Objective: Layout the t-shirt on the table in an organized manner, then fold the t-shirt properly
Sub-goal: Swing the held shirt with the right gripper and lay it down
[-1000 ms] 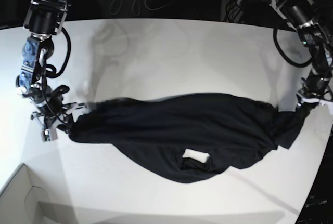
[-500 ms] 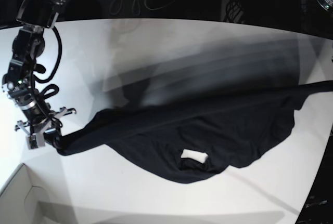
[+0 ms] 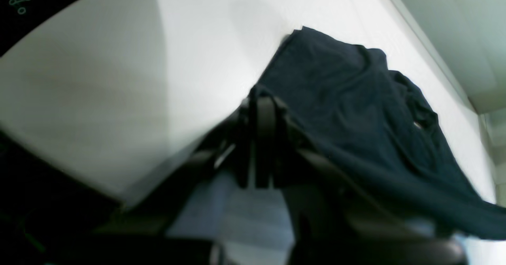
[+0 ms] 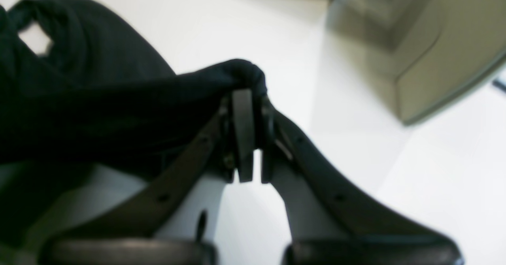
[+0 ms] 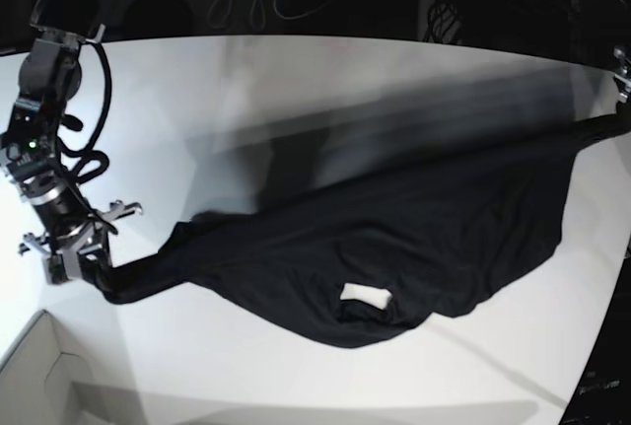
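Black shirt hangs stretched across the white table, its near part resting there. Right claw and left claw both pinch bunched ends. Pulling harder could slip a thin grip.

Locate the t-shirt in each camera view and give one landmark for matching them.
Base: the t-shirt stretches across the table from lower left to right edge.
Left wrist: it fills the centre and right, running away from the left gripper.
Right wrist: it covers the left half, bunched at the right gripper.
Shared landmark: the white patch inside the neck opening.
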Robot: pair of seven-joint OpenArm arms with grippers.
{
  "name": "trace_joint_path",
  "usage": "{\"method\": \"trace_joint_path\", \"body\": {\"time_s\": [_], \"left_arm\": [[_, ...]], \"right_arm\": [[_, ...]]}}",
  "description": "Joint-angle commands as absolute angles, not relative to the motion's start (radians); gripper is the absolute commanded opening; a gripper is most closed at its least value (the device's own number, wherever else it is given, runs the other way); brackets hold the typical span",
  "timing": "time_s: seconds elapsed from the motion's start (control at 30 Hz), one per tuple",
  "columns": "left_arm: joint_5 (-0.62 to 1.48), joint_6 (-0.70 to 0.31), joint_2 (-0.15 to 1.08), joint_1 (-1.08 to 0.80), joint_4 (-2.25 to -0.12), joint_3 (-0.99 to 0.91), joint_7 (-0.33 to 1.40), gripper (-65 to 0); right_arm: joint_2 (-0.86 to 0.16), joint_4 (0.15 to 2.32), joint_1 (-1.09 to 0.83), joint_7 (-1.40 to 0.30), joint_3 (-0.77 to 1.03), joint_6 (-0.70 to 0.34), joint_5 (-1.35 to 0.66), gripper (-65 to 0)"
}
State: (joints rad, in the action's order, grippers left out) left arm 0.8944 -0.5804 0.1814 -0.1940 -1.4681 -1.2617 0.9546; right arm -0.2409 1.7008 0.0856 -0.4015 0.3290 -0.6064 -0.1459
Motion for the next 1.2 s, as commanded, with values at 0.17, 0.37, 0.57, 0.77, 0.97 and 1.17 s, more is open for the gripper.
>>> {"method": "trace_joint_path", "body": {"time_s": [0.17,0.37,0.57,0.77,0.97,1.17], "left_arm": [[0.917,-0.588,0.214,-0.18,-1.495,-1.268,0.926,-64.9],[0.917,-0.588,0.283,-0.073,-1.492,-1.262,0.928,-64.9],[0.906,-0.578,0.357,0.058,-1.484,-1.257,0.937,-64.9],[0.825,-0.576,0.41,0.163,-1.405,-1.184,0.935,-64.9],[0.742,-0.581,0.424,0.271,-1.25,-1.118,0.923,-64.9],[0.651,-0.579,0.426,0.392,-1.162,-1.055,0.877,-64.9]], "right_arm": [[-0.243,1.788,0.157,-0.372,0.311,-0.601,-0.16,-65.0],[-0.234,1.704,0.288,-0.374,0.231,-0.601,-0.157,-65.0],[-0.232,1.523,0.447,-0.374,0.174,-0.601,-0.154,-65.0],[-0.231,1.311,0.587,-0.363,0.173,-0.601,-0.154,-65.0],[-0.231,1.064,0.699,-0.348,0.174,-0.599,-0.156,-65.0],[-0.211,0.866,0.777,-0.243,0.171,-0.593,-0.154,-64.5]]}}
